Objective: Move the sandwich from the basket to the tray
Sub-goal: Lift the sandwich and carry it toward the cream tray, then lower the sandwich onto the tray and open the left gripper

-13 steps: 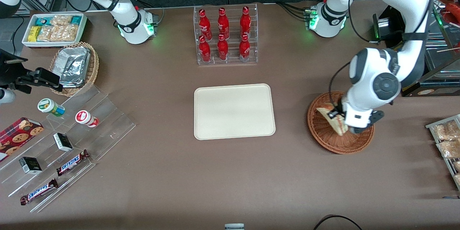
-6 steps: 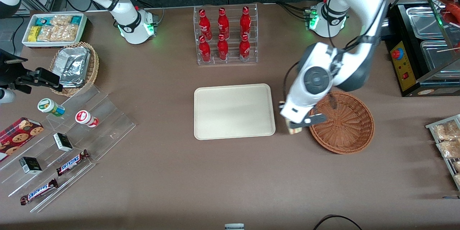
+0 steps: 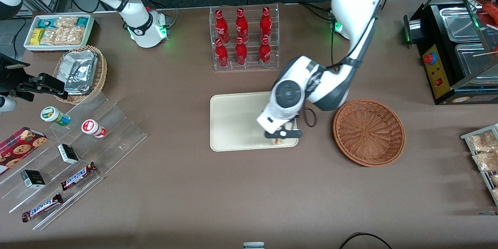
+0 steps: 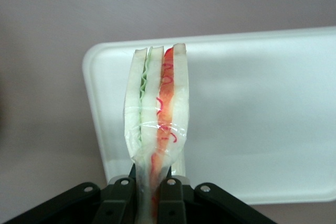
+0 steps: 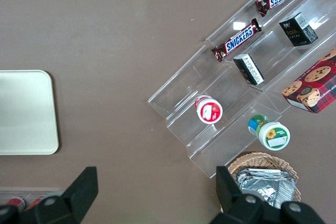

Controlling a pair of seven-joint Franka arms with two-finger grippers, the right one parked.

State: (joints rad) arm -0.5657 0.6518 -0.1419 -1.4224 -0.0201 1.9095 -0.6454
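- One tray (image 3: 237, 120) lay directly under the claw (image 3: 283, 134), its bare cream floor stretching away from the claw toward the parked arm's end of the tabletop (image 3: 194, 186).
- The claw hung over the tray's corner nearest the front camera, on the working arm's side, pinching the sandwich (image 4: 156, 124) by its lower end, apparently so that the wedge rode upright with the red and green filling edge clear of the fingers.
- The sandwich seemed held above the tray, not yet resting on it; in the front view only a sliver showed beneath the claw.
- The basket (image 3: 369, 132) sat well apart from the claw toward the working arm's end, with nothing visible in it, so the carry looked nearly done and lowering and release remained.
- The tabletop was plain brown; a rack of red bottles (image 3: 244, 37) stood farther from the front camera than the claw.
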